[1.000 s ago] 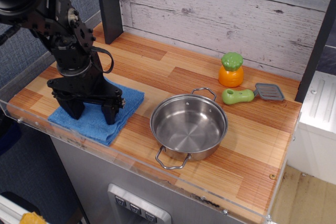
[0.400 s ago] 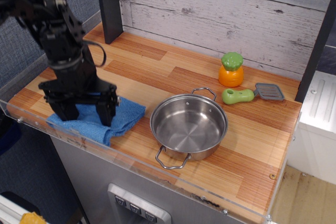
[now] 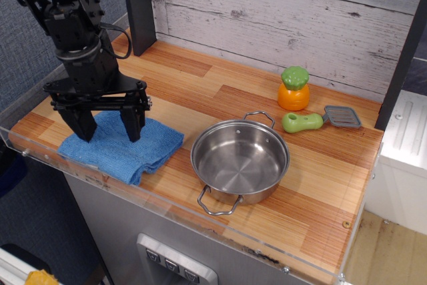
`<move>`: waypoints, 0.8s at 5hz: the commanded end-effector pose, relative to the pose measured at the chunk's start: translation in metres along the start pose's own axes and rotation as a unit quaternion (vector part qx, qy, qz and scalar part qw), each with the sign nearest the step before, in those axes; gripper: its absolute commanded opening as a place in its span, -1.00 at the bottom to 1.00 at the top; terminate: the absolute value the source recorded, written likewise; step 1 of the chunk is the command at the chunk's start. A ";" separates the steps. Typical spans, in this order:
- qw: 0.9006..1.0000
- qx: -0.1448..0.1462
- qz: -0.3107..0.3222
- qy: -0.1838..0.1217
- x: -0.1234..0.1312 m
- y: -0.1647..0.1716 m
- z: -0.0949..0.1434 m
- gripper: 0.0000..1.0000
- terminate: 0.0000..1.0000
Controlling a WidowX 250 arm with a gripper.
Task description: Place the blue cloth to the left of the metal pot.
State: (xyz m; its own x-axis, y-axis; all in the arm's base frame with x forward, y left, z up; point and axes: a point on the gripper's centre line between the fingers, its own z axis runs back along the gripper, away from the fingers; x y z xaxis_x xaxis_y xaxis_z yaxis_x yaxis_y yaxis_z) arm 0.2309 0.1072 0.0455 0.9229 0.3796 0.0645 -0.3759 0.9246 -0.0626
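The blue cloth (image 3: pixel 121 147) lies left of the metal pot (image 3: pixel 240 160); the end effector (image 3: pixel 107 128) hovers released above it; snagged terry could drag it off the worktop (image 3: pixel 200 88).

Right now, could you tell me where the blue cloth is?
The blue cloth lies flat at the counter's front left, left of the metal pot, under the open claw.
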 end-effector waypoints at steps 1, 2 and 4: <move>0.999 -0.004 -0.005 -0.040 0.013 -0.010 0.031 1.00 -1.00; 0.999 -0.011 -0.003 -0.041 0.016 -0.013 0.042 1.00 -1.00; 0.999 -0.015 0.005 -0.051 0.024 -0.018 0.066 1.00 -1.00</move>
State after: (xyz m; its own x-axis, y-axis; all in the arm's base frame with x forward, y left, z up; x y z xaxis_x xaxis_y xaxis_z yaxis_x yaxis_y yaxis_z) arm 0.2516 0.1003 0.0977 0.9106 0.3989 0.1080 -0.3899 0.9159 -0.0957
